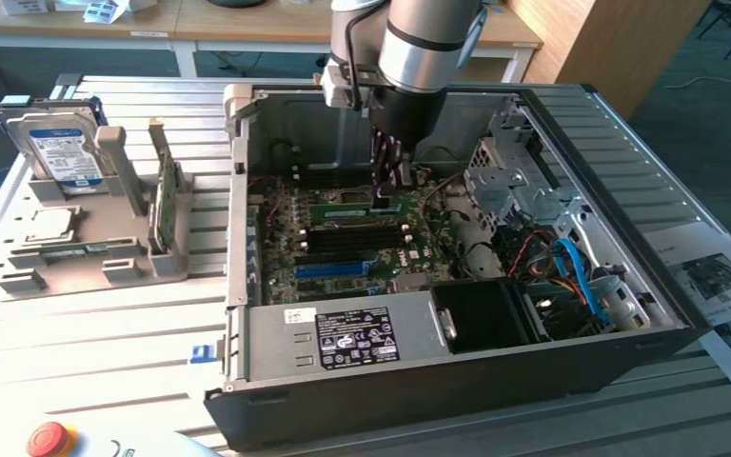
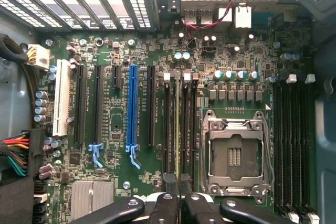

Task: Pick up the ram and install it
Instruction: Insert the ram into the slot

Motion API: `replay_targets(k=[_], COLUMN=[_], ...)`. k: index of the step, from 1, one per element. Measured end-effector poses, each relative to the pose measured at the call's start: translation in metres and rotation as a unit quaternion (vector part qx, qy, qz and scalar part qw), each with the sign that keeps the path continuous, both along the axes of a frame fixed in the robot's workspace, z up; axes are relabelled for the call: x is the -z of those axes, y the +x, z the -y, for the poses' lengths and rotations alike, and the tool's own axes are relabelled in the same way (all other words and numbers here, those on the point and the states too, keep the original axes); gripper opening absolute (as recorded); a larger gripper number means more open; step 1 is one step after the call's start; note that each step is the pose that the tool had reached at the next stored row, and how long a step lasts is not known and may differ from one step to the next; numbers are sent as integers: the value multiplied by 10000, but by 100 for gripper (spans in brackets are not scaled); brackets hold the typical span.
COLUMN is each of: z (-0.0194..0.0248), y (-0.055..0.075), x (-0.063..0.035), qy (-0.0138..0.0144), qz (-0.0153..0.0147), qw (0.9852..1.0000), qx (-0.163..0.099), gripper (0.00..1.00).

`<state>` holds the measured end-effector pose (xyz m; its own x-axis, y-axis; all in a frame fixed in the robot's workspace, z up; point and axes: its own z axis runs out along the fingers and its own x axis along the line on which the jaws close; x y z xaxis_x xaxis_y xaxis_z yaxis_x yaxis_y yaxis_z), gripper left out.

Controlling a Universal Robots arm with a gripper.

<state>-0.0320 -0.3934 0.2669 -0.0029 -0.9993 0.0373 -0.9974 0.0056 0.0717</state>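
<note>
The pincer, nearly closed, grips the ram edge-on above the motherboard, whose lettering is unreadable.

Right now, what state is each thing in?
gripper, shut on the ram
ram, held edge-on over the memory slots
computer case, side open
processor socket, empty
blue slot, empty
hard drive, upright in its stand

A hard drive stands upright in a grey rack beside the case.
</note>
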Motion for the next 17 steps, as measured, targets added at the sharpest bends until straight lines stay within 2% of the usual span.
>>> replay_targets(k=[5,12,17], z=[-20,-22,-8], y=[0,1,0], x=[2,10,39], qy=[-28,-31,-46], qz=[20,20,20], qw=[10000,10000,10000], qx=[-1,-1,-1], gripper=[12,12,12])
